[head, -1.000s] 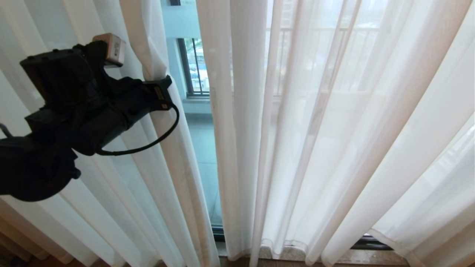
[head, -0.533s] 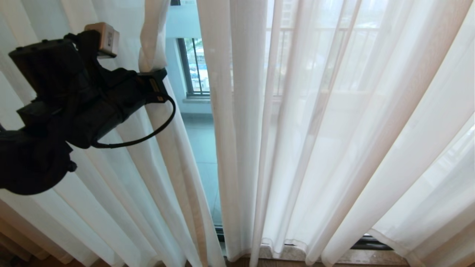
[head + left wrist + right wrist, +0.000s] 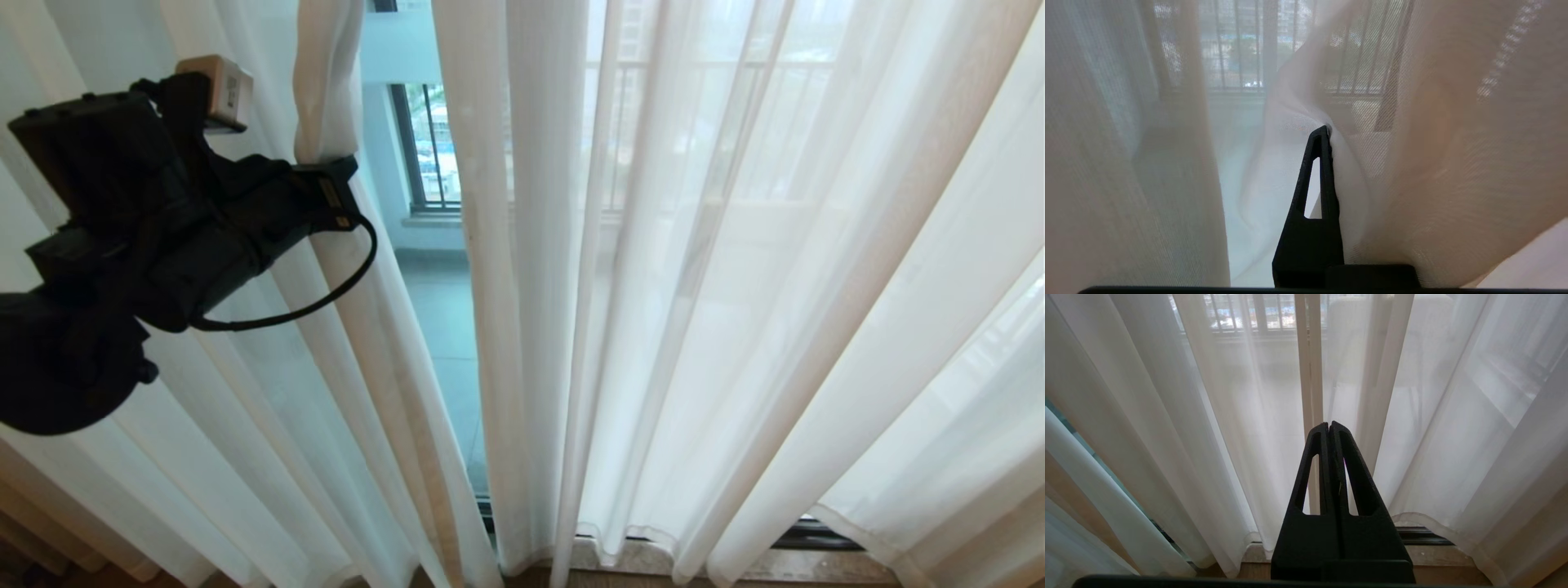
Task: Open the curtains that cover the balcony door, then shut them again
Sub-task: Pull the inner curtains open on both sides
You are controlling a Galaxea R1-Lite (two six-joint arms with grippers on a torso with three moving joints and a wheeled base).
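Curtains point(image 3: 735, 286) of sheer white fabric fill nearly the whole head view, hanging in soft vertical pleats down to a hemmed edge along the bottom of the frame. They are parted by a narrow gap left of centre, running from the top of the frame down to the sill, and through it the balcony door point(image 3: 424, 269) glass shows with a pale balcony floor and a black railing point(image 3: 437, 147) beyond.

The left gripper point(image 3: 331, 192) sits in the upper left of the head view, reaching to the right from its dark arm. Its fingers point(image 3: 1323, 163) are closed on the inner edge of the left-hand panel, which bunches into a tight fold at that point and fans out below it. In the left wrist view one black finger shows at centre with the cloth gathered at its tip and draped over the other side, and the railing bars are dim through the weave across the top of that frame.

The right gripper point(image 3: 1329, 426) is out of the head view. Its own wrist view shows it at bottom centre, fingers pressed together on nothing, pointing at the hanging pleats near their hem. A dark door track point(image 3: 1421, 535) lies just below the hem there, at lower right.
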